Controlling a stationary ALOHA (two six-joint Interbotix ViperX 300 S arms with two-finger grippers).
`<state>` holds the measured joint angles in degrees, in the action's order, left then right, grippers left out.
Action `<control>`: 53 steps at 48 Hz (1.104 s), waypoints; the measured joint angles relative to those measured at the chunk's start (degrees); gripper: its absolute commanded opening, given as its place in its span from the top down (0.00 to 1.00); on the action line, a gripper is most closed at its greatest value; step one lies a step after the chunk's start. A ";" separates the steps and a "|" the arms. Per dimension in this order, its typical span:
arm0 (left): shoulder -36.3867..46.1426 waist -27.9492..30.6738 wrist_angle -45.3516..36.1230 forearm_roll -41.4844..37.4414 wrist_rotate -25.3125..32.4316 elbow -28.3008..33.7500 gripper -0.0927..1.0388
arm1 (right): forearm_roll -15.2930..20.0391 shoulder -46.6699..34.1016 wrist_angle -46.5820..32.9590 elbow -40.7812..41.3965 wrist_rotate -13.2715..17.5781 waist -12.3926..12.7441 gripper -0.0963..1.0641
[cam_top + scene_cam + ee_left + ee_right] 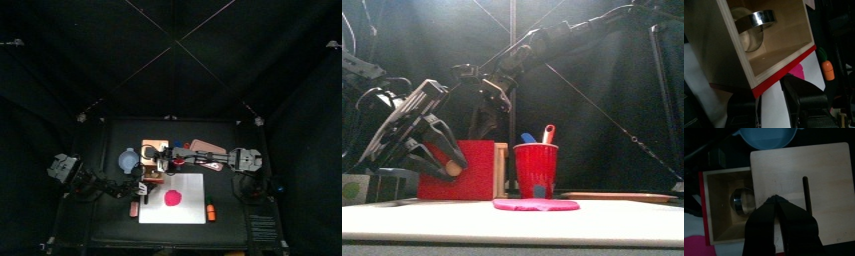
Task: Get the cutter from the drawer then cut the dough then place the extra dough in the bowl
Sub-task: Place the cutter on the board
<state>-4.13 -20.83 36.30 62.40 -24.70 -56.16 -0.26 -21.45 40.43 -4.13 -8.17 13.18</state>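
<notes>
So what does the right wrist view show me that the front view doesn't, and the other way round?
Only the right wrist view: the metal cutter lying inside the open drawer, and the flat top of the wooden box. Only the front view: the red cup holding a blue knife and a red knife. Both: the drawer, though the front view shows just its red front, and the pink dough.
</notes>
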 measured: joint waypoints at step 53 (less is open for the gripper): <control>9.49 -1.32 0.18 -9.14 0.44 -3.96 0.17 | 0.00 -0.79 0.18 -1.23 -0.09 -0.18 0.90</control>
<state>5.36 -22.15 36.47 53.26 -24.26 -60.12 -0.26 -22.24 40.61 -5.36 -8.26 13.01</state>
